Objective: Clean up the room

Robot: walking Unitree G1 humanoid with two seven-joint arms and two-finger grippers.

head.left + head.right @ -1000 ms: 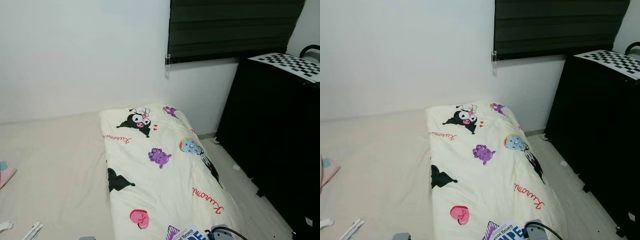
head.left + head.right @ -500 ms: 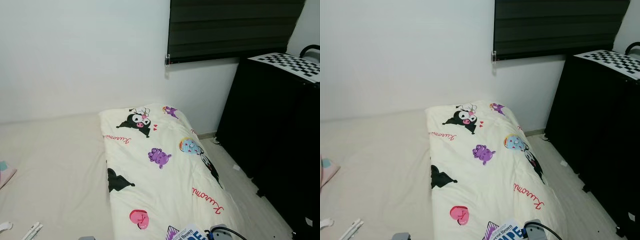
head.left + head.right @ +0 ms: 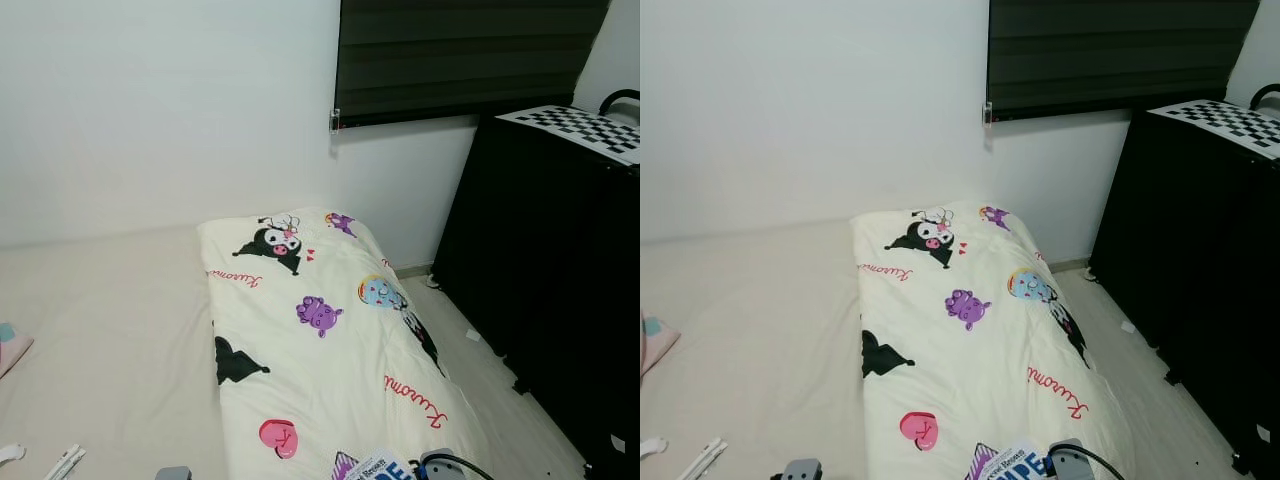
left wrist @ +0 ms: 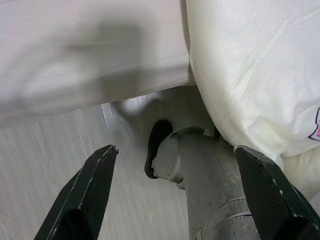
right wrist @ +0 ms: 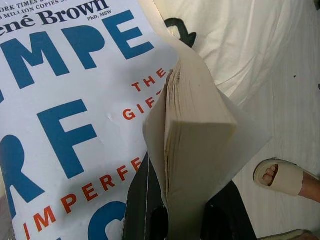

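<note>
Cream cotton covers most of what lies ahead: a quilt (image 3: pixel 320 350) printed with cartoon figures and hearts is spread over the right half of a low bed (image 3: pixel 110 330), whose plain beige sheet is bare on the left. The bed runs up to a white wall (image 3: pixel 160 110) under a window with a dark blind (image 3: pixel 460 55). To the right stands a tall black cabinet (image 3: pixel 550 270) with a checkered board (image 3: pixel 585 128) on top, and a strip of pale floor (image 3: pixel 490 385) runs between it and the bed.

The right gripper (image 5: pixel 172 220) is clamped on a book (image 5: pixel 75 110) (white cover, big blue letters, some orange ones), pinching the block of pages from below so the cover fans open. The book sits over the near end of the quilt, its corner peeking in at the bottom of the head view (image 3: pixel 375 468). Beyond it, on the floor, a person's foot in a beige slipper (image 5: pixel 277 176) shows.

The left gripper (image 4: pixel 175 170) hangs with its fingers (image 4: pixel 92 187) spread wide and nothing between them, above the floor at the bed's edge where the quilt droops over.

A few small white bits (image 3: pixel 60 462) lie on the sheet at the near left, beside a pink scrap (image 3: pixel 10 345)
</note>
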